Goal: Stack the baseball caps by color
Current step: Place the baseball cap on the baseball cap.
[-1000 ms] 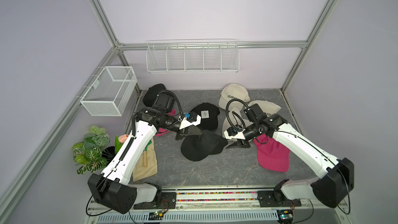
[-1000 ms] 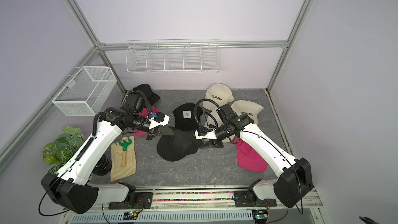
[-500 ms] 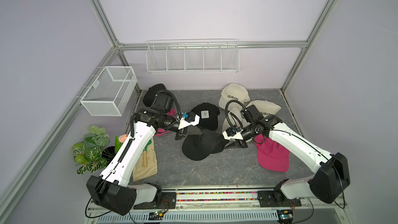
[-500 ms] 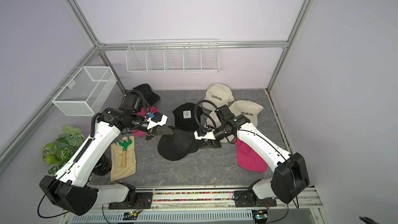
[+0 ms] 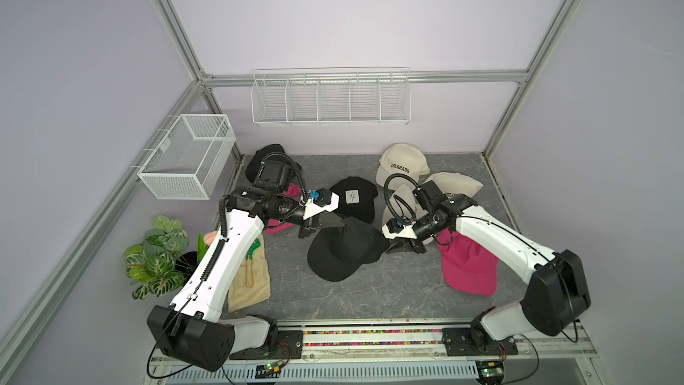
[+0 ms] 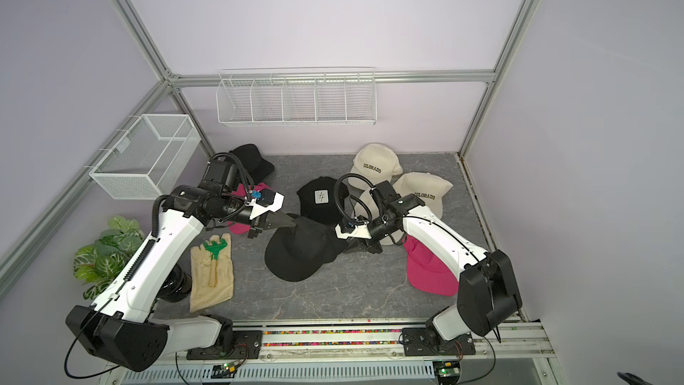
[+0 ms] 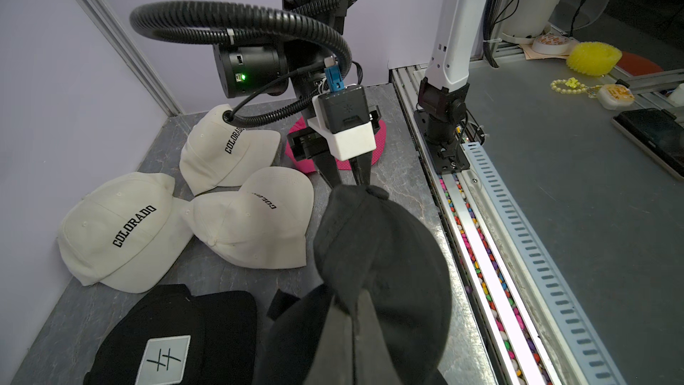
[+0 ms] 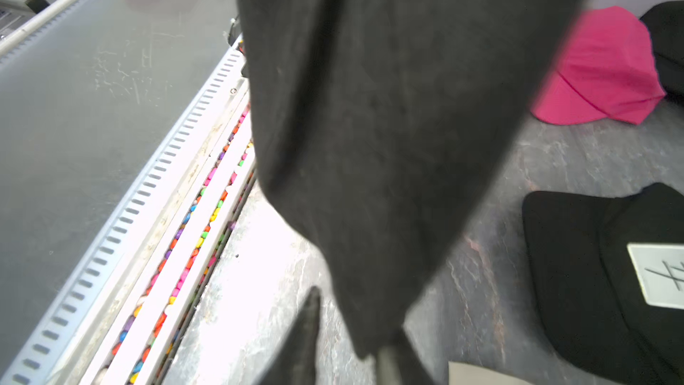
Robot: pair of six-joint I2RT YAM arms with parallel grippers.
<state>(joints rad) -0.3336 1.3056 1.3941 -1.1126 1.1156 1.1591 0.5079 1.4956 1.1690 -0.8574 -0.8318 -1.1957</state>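
- Two grippers share one cap: left gripper (image 7: 351, 312) has its jaws fully closed on crown fabric of the plain black cap (image 7: 381, 246) (left wrist view).
- Right gripper (image 7: 348, 184) is at the opp. end, jaws still apart, closing at the cap's edge. Dark fabric fills most of the right wrist view.
- Cap is between both tips, approx. mid-table, brim toward the front in both top views. Can't tell if it touches the grey table (image 5: 370, 298).
- Just behind it: black cap w/ white square patch (image 5: 351, 198), flat on the table.
- 3rd black cap (image 5: 266, 155) sits in the back corner, behind the left arm.
- Three cream "COLORADO" caps cluster at the back on the right arm's side: (image 7: 122, 227), (image 7: 229, 149), (image 7: 259, 231), close together.
- Pink caps are well apart: one (image 5: 466, 268) under the right arm, one (image 5: 275, 229) under the left wrist.
- Beige cloth piece (image 6: 211, 272) w/ a green tool lies front, beside the left arm.
- Potted plant (image 5: 155, 257) stands off the table's edge.
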